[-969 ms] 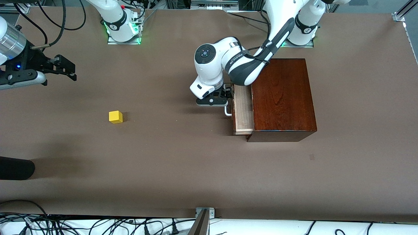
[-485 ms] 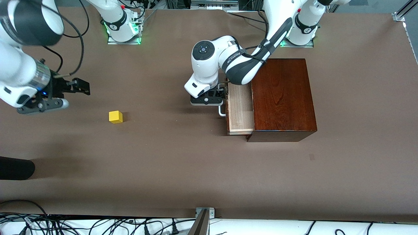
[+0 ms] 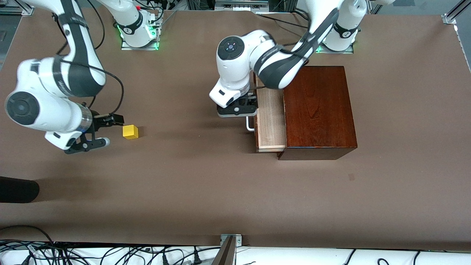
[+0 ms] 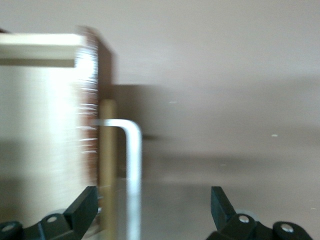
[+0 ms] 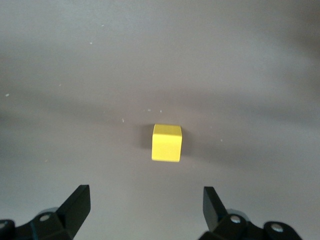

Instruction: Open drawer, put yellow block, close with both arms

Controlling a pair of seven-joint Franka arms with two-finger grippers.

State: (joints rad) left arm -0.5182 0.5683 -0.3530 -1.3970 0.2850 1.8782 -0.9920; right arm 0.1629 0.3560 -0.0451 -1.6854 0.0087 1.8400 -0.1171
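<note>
Left end effector [image 3: 237, 109] hung over the drawer's white handle [image 3: 250, 125], its fingers [image 4: 82, 210] spread apart — one beside the drawer front, the other out over bare desk [image 3: 206, 191] — with the handle bar between them and nothing clamped. The drawer [image 3: 270, 121] stood pulled partway out of the dark wooden box [image 3: 318, 110], its pale tray showing, toward the right arm's end of the desk from the box. Right end effector [image 3: 97, 132] hovered high above the desk, short of the yellow block [image 3: 130, 131], fingers [image 5: 75, 205] wide apart and empty. The block sat on the desk well apart from the drawer, toward the right arm's end — roughly level with the drawer's handle, touched by nothing.
</note>
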